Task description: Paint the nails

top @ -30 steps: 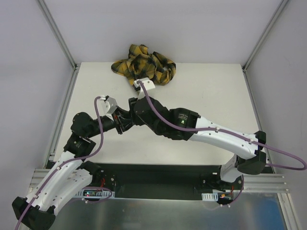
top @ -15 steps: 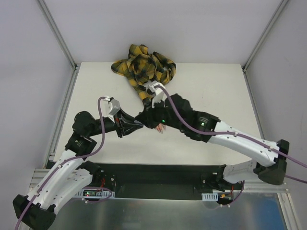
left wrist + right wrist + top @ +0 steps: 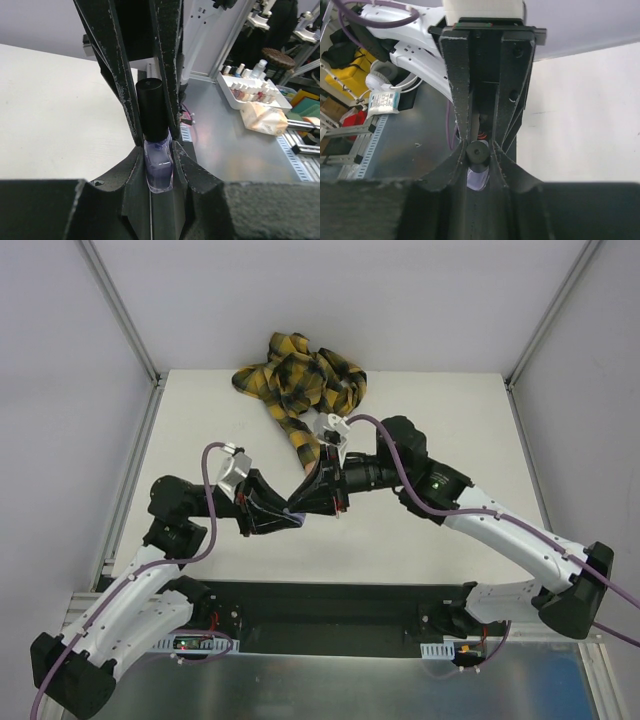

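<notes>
Now, with my left jaws clenched on the small purple glass bottle (image 3: 159, 167) and my right jaws gripping its black round cap (image 3: 152, 107), I should twist coaxially; the nails sit hidden beneath, beyond the yellow-black plaid sleeve (image 3: 300, 380).

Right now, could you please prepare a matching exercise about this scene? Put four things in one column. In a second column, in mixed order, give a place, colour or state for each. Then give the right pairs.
Things
1. left tool
2. right tool
3. plaid sleeve
4. bottle cap

Place, colour or state
A. black
B. bunched at the far edge of the table
C. shut on the purple glass body of the bottle
D. shut on the bottle cap

Right pairs: 1-C, 2-D, 3-B, 4-A
</notes>
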You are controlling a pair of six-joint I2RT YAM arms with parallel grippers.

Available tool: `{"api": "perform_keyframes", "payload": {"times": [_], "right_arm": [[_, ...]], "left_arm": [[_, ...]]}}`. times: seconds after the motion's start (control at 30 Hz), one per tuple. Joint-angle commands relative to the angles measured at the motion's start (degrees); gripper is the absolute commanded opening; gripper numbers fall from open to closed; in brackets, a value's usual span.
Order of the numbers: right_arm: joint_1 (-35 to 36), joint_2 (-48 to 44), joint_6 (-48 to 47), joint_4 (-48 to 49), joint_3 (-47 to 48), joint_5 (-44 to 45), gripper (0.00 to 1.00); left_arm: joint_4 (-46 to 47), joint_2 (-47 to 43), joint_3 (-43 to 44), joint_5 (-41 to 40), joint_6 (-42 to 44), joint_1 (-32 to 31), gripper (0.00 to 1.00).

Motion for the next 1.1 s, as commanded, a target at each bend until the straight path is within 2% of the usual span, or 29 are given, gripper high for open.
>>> {"api": "perform_keyframes", "payload": {"times": [0.0, 0.07, 0.1, 0.13, 0.17, 0.2, 0.27, 0.3, 0.33, 0.57, 0.63, 0.73, 0.77, 0.83, 0.87, 0.97, 1.03, 1.07], "right_arm": [[0.6, -0.3, 3.0, -8.5, 4.8, 13.9, 0.33], [1.6, -0.8, 5.8, -11.2, 5.9, 20.8, 0.47], [3.1, -0.9, 6.7, -13.5, 7.3, 26.4, 0.57], [4.1, -0.9, 7.1, -14.7, 8.0, 29.4, 0.62], [5.1, -0.8, 7.3, -15.7, 8.8, 32.1, 0.74], [7.4, -0.2, 6.9, -18.3, 11.4, 36.9, 0.8], [9.6, 0.5, 7.0, -21.5, 14.3, 42.7, 0.83], [11.1, 1.9, 8.7, -25.2, 15.7, 49.4, 0.84], [11.7, 2.7, 10.2, -26.8, 18.3, 52.6, 0.83], [17.2, 8.6, 16.8, -34.5, 23.8, 71.0, 0.62], [18.6, 9.4, 16.6, -34.4, 24.0, 72.6, 0.55], [18.9, 10.4, 16.3, -33.6, 24.3, 72.6, 0.48], [19.0, 10.9, 15.8, -33.6, 24.5, 72.6, 0.4], [19.0, 11.1, 15.0, -33.0, 24.3, 72.6, 0.31], [18.9, 10.9, 14.0, -32.2, 23.8, 72.3, 0.2], [18.9, 9.7, 10.3, -30.1, 22.0, 71.0, 0.01], [18.1, 8.9, 6.4, -27.9, 20.8, 66.9, 0.01], [16.9, 8.3, 3.9, -26.7, 19.9, 60.0, 0.01]], "left_arm": [[-2.3, -3.8, 2.2, -3.0, 9.4, -1.1, 0.0], [-5.4, -5.0, 2.5, -5.6, 13.4, -1.1, 0.0], [-8.4, -5.3, 2.6, -8.7, 14.4, -1.1, 0.0], [-9.3, -5.6, 2.7, -10.1, 15.2, -1.1, 0.0], [-10.3, -5.8, 3.0, -11.5, 16.8, -1.1, 0.0], [-13.2, -5.8, 3.3, -13.1, 17.6, -1.1, 0.0], [-15.1, -5.8, 4.1, -15.7, 19.6, -1.1, 0.0], [-16.0, -5.7, 4.3, -16.8, 20.0, -1.1, 0.0], [-17.4, -5.6, 4.4, -18.0, 20.4, -1.2, 0.0], [-19.9, -6.3, 4.8, -21.8, 23.0, -1.6, 0.0], [-20.2, -6.2, 4.9, -22.4, 23.1, -1.7, 0.0], [-20.9, -6.0, 5.2, -22.5, 23.3, -1.8, 0.0], [-20.9, -5.9, 5.2, -22.2, 23.3, -1.8, 0.0], [-20.9, -5.8, 5.2, -22.1, 23.3, -1.8, 0.0], [-20.9, -5.8, 5.2, -22.0, 23.4, -2.0, 0.0], [-20.9, -5.5, 5.4, -20.6, 23.1, -2.2, 0.0], [-20.3, -4.9, 5.8, -16.6, 22.4, -2.3, 0.0], [-19.6, -4.7, 5.8, -14.6, 21.7, -2.3, 0.0]]}}
